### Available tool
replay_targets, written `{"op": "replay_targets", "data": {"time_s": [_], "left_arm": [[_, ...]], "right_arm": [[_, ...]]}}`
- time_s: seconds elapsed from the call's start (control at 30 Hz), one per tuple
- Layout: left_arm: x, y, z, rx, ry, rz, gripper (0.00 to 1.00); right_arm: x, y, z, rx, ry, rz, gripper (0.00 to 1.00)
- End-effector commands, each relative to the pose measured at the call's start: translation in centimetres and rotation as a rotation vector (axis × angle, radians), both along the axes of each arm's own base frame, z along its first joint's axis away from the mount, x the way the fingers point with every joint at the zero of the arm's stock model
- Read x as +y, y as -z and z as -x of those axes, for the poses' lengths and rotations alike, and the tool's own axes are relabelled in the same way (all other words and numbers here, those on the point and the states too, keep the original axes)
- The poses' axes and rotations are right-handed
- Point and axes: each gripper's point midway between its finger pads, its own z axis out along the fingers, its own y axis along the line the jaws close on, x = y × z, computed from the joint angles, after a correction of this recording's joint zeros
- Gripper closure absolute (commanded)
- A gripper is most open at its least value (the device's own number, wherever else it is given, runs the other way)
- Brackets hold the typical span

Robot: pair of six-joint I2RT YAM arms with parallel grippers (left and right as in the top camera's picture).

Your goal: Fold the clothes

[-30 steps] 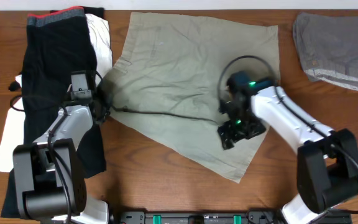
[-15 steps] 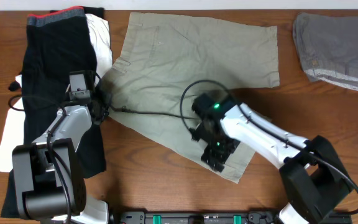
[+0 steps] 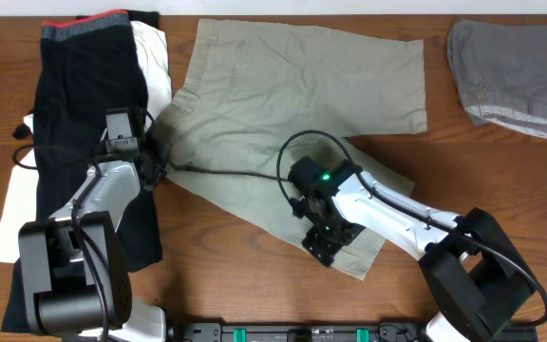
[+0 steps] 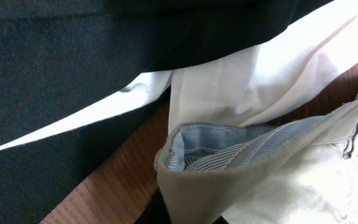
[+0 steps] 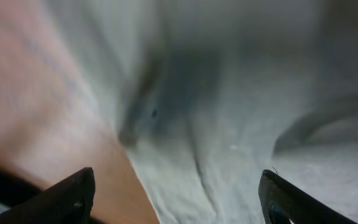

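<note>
The clothes, light khaki shorts (image 3: pixel 292 104), lie spread flat across the middle of the wooden table. At their left edge my left gripper (image 3: pixel 157 157) is shut on the waistband. In the left wrist view the pinched khaki fold (image 4: pixel 278 180) with its striped lining rises from the bottom of the frame, and the fingers themselves are hidden. My right gripper (image 3: pixel 323 245) hovers open over the front edge of the lower leg. In the right wrist view its two dark fingertips (image 5: pixel 73 196) straddle the hem of the shorts (image 5: pixel 241 112) and bare wood (image 5: pixel 42 112), holding nothing.
A black garment (image 3: pixel 84 85) with a red-and-grey waistband and a white garment (image 3: pixel 155 62) lie at the left, under my left arm. A folded grey garment (image 3: pixel 513 76) sits at the back right. A dark crease runs across the shorts.
My right gripper has swung left and toward the table's front, from the right side of the lower leg to its front hem. The left arm and the shorts have stayed put.
</note>
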Motion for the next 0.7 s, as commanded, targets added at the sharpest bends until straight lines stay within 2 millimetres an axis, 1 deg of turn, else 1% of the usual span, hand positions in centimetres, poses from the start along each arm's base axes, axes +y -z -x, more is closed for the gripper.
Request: {"op": "replay_targets", "data": {"time_s": [0.0,0.07,0.13,0.27,0.37,0.47,0.5,0.53,0.63,0.67], "left_arm": [[0.7,0.8,0.7,0.032,-0.004,-0.031,0.94],[0.7,0.8,0.7,0.033,-0.004,-0.031,0.94],[0.7,0.8,0.7,0.033,0.002,-0.034,0.94],[0.7,0.8,0.7,0.034,0.005,-0.036,0.94],[0.7,0.8,0.7,0.034,0.005,-0.036,0.94],[0.7,0.8,0.7,0.034,0.005,-0.036,0.94],[0.7,0.8,0.7,0.035,0.005,-0.036,0.94],[0.7,0.8,0.8,0.037,0.005,-0.035,0.94],[0.7,0.8,0.8,0.038,0.005,-0.035,0.94],[0.7,0.8,0.8,0.038,0.005,-0.035,0.94]], "right_arm": [[0.2,-0.2,-0.1,-0.030,0.247,0.043,0.17],[0.2,-0.2,0.0,-0.030,0.282,0.053,0.18],[0.0,-0.1,0.0,-0.034,0.274,0.058,0.17],[0.0,0.7,-0.1,-0.043,0.134,0.022,0.21],[-0.8,1.6,0.8,-0.021,0.045,0.023,0.24],[-2.0,2.6,2.1,0.010,0.028,0.048,0.31],[-2.3,2.9,2.1,0.001,0.019,0.056,0.43],[-2.5,3.1,2.2,-0.001,0.017,0.062,0.44],[-2.2,3.4,1.9,-0.013,0.031,0.046,0.45],[-2.2,3.4,1.8,-0.016,0.037,0.045,0.48]]}}
